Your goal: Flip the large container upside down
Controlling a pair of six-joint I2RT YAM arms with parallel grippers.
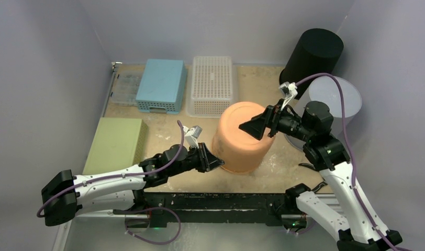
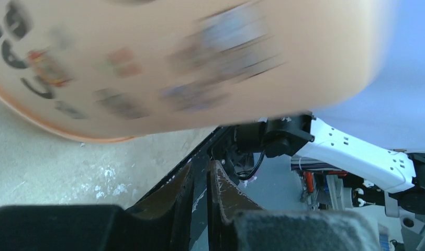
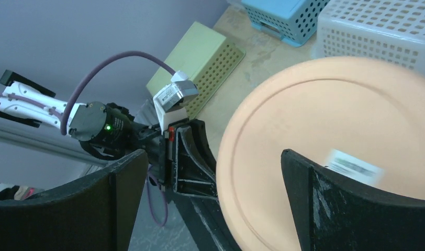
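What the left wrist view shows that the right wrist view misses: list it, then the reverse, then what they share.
Left wrist only: blurred printed markings on the orange container's side, and the right arm's white link. Right wrist only: the container's flat base with a sticker, the green box, blue basket, white basket, and the open right tool. Both: the container, the shut left tool, bare tabletop.

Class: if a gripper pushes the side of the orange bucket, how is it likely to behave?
The orange bucket is probably stiff plastic, since its round wall keeps its shape. Its smooth, tapered side looks slippery to pinch. Being tall and hollow, it is probably light, and may tip or roll if pushed high up.
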